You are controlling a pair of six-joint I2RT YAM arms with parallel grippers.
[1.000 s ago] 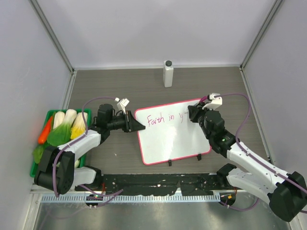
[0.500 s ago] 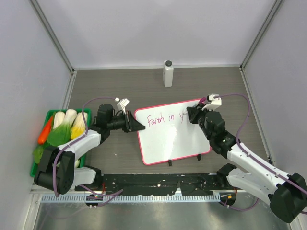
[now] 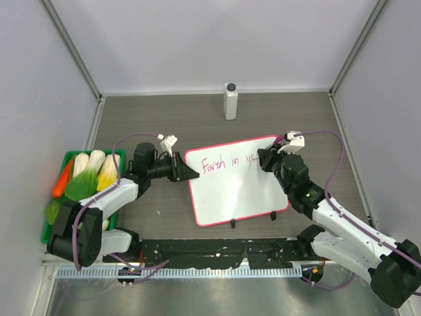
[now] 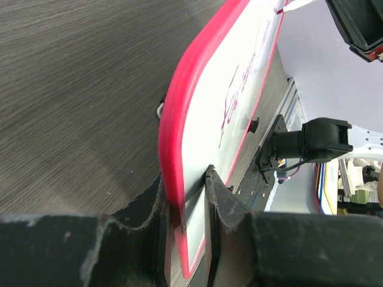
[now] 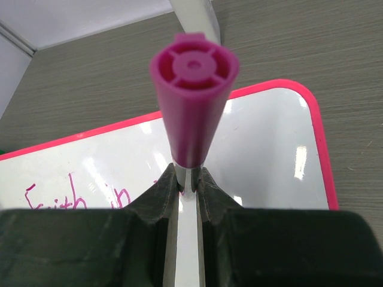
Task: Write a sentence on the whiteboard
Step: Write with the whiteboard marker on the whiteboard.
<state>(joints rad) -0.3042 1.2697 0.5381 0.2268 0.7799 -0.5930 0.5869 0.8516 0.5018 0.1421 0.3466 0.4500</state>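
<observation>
From above, the whiteboard (image 3: 230, 194) is on the table (image 3: 164, 118) between the arms. The pink writing (image 3: 217, 164) says "Faith in", but its end is hidden by the right claw (image 3: 263, 160).

The left wrist view shows the left claw (image 4: 185, 188) clamped on the board's red edge.

The right wrist view shows the right claw squeezed tight on a pink marker (image 5: 192, 101). The marker's tip shows in the left wrist view.

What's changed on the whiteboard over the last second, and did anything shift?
The right gripper, shut on the pink marker, made only small strokes near the far right of the whiteboard. The sentence gained a bit more of its third word after "Faith in". The left gripper stayed clamped on the whiteboard's left edge. The whiteboard and the white bottle did not move.
</observation>
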